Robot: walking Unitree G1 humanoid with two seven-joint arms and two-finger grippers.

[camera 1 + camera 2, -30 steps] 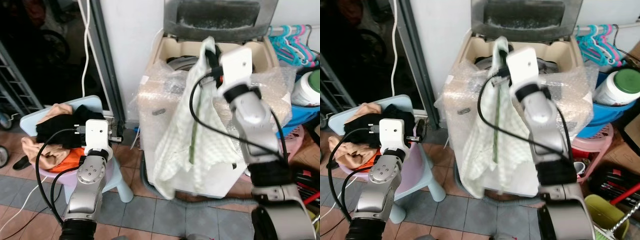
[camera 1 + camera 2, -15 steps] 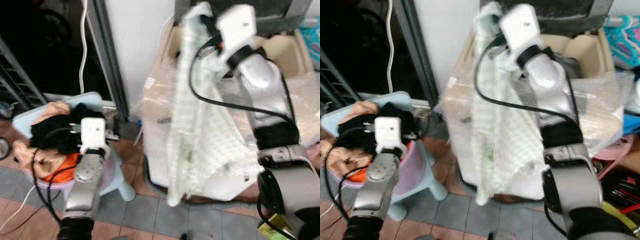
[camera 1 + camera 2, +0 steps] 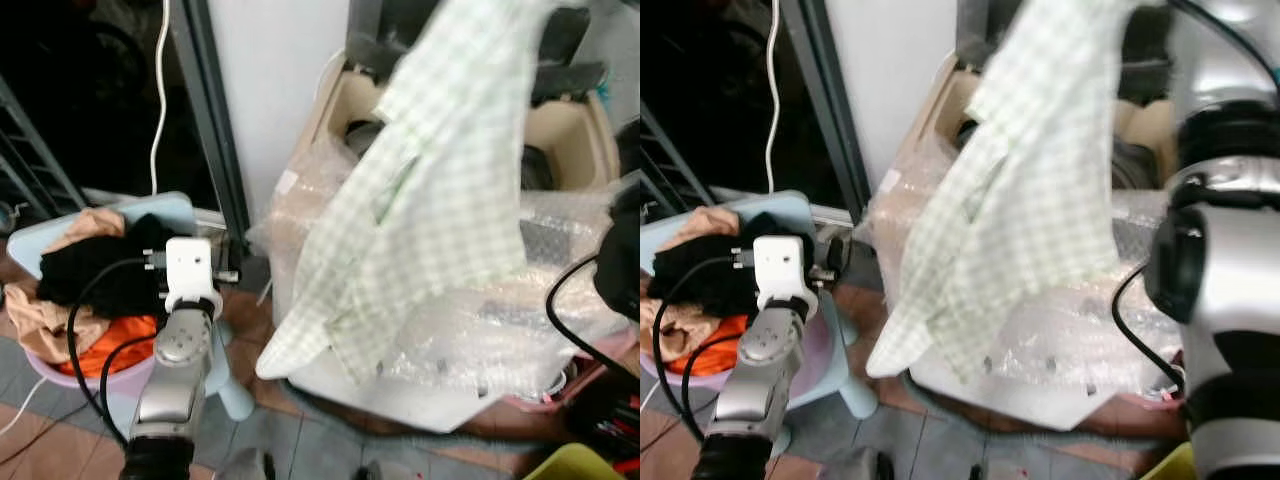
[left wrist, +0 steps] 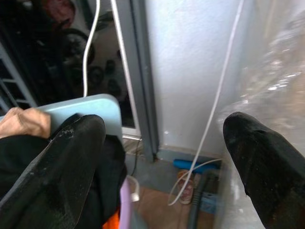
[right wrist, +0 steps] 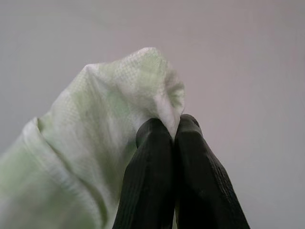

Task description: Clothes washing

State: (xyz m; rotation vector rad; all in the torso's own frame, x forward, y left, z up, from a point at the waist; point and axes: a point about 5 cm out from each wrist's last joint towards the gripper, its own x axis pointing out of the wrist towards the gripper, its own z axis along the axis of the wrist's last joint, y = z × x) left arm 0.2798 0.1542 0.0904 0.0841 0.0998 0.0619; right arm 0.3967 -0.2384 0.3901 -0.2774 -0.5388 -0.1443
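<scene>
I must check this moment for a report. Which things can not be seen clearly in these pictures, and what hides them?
- Washing machine tub: eye views; the green checked shirt covers most of the opening, so its contents are unknown.
- Right gripper: eye views cut it off at the top edge.
- Clothes pile on the blue chair: the left arm covers part; lower garments are hidden.

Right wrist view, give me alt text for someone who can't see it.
Two black fingers pinch shut on a fold of pale green checked shirt. The cloth bunches up above the fingertips and drapes away to one side. Behind it is a plain, blurred grey background.
</scene>
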